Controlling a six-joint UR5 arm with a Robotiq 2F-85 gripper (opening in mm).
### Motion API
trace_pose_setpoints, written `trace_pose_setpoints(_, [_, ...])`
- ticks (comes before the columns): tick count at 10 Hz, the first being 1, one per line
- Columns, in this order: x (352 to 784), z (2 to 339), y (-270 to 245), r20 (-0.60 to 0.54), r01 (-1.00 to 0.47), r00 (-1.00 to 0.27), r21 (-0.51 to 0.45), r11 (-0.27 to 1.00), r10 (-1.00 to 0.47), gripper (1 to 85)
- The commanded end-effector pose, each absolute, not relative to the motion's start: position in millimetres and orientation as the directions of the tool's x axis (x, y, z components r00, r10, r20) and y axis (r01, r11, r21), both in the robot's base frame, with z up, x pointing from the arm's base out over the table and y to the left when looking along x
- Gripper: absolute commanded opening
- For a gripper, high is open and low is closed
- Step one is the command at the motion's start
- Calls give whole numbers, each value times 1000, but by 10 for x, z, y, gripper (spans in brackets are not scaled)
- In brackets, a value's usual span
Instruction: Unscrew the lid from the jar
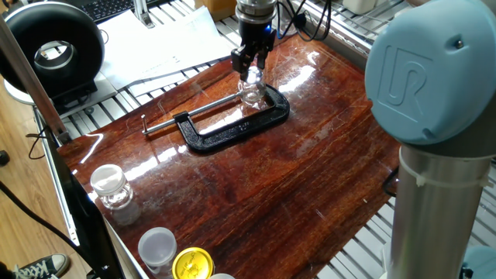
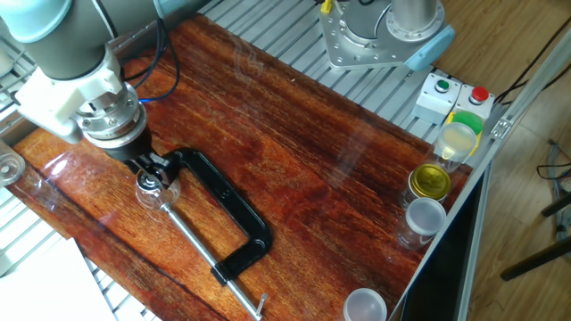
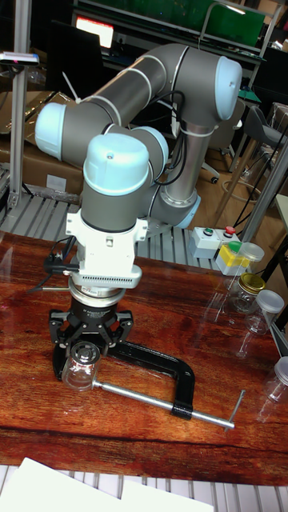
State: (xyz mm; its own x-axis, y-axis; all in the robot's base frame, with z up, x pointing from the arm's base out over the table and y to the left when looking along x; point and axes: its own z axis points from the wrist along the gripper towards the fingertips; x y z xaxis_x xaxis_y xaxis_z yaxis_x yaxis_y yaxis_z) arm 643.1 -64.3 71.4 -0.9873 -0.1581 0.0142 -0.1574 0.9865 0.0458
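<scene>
Fingers (image 2: 153,167) of the gripper (image 3: 88,346) pointed straight down over the far end of the desk (image 1: 310,155), held well open about the lid (image 2: 147,184) of the jar (image 1: 250,91). Whether the pads actually pressed the lid or stood just off it could not be told; the glass was clear and the gap too small to read in any view.

The jar stood upright inside the mouth of the black C-clamp (image 2: 234,218), held between the frame's fixed end and the tip of the silver screw (image 3: 164,397). The lid sat on the jar's neck, directly beneath the gripper, between the fingers. In the tall fixed view the jar (image 3: 81,366) showed in front of the gripper, its top level with the fingertips.

The clamp lay flat on the wood, screw handle running toward the desk's edge.

Well apart, along the other edge of the desk: a clear jar (image 1: 111,193) with a flat whitish lid, a white translucent cup (image 1: 157,246), a yellow lid (image 1: 192,263).
</scene>
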Motion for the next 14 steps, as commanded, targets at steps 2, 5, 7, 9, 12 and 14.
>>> trace_pose_setpoints(2, [6457, 661, -634, -4, -157, -988, 53, 986, -157, 617])
trace_pose_setpoints(5, [6464, 657, -643, -6, -155, -988, 50, 987, -155, 603])
trace_pose_setpoints(7, [6464, 656, -647, -6, -154, -988, 48, 987, -153, 590])
trace_pose_setpoints(9, [6464, 657, -651, -5, -151, -989, 47, 988, -150, 583])
trace_pose_setpoints(12, [6477, 658, -651, -10, -149, -989, 46, 988, -149, 567])
trace_pose_setpoints(14, [6481, 658, -651, -11, -151, -989, 46, 988, -150, 527])
